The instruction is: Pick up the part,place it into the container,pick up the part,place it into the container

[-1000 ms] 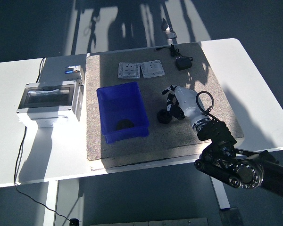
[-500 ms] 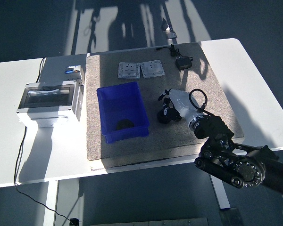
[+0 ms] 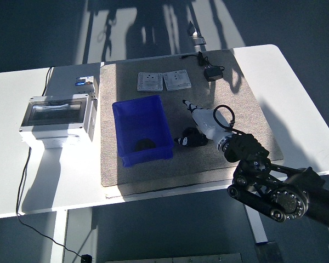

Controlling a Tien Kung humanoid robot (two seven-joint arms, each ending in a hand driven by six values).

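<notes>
A blue container [image 3: 143,130] stands on the grey mat [image 3: 230,93], with one black part [image 3: 143,145] lying inside near its front wall. My right hand [image 3: 193,133], white with dark fingers, reaches in from the lower right. It is just right of the container, and its fingers are open around a second black part [image 3: 187,138], which lies on the mat. One finger points up and away from the part. The left arm is out of view.
Two grey square plates [image 3: 149,81] [image 3: 177,80] lie behind the container. A black adapter with a cable [image 3: 213,72] sits at the mat's far edge. A grey electrical box with a clear lid [image 3: 57,116] stands on the left of the white table [image 3: 296,98].
My right hand has moved left toward the container and the black part has stayed in place on the mat.
</notes>
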